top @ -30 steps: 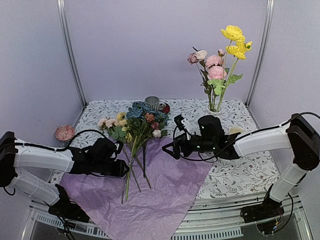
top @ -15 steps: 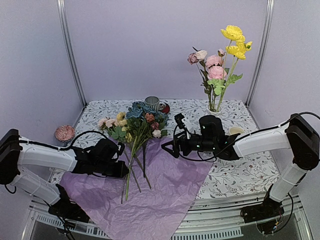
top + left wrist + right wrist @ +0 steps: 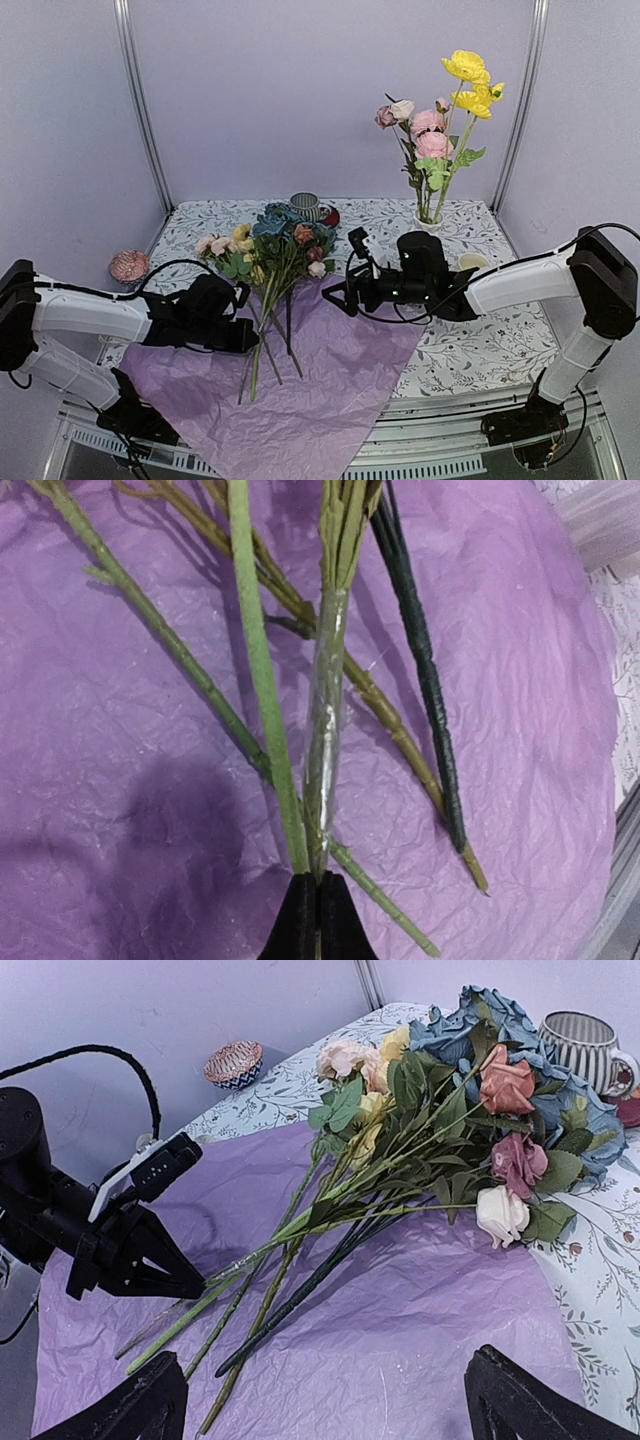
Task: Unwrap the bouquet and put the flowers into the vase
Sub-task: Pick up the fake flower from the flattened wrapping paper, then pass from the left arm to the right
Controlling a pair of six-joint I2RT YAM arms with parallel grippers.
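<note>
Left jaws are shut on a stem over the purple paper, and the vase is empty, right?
No, the vase is not empty: the top view shows pink and yellow flowers in it. The left gripper has its jaws shut on a stem over the purple paper.

Paper [image 3: 330, 370]: purple, crinkled. Stems [image 3: 262, 680]: green, one dark. Blooms [image 3: 507, 1085]: blue, pink, cream, rust. Cloth [image 3: 480, 350]: white, grey floral print. Cup [image 3: 585, 1045]: grey-striped. Vase [image 3: 428, 221]: white.

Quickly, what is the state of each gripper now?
Left gripper: closed on the taped flower stem.
Right gripper: open, holding nothing.
</note>
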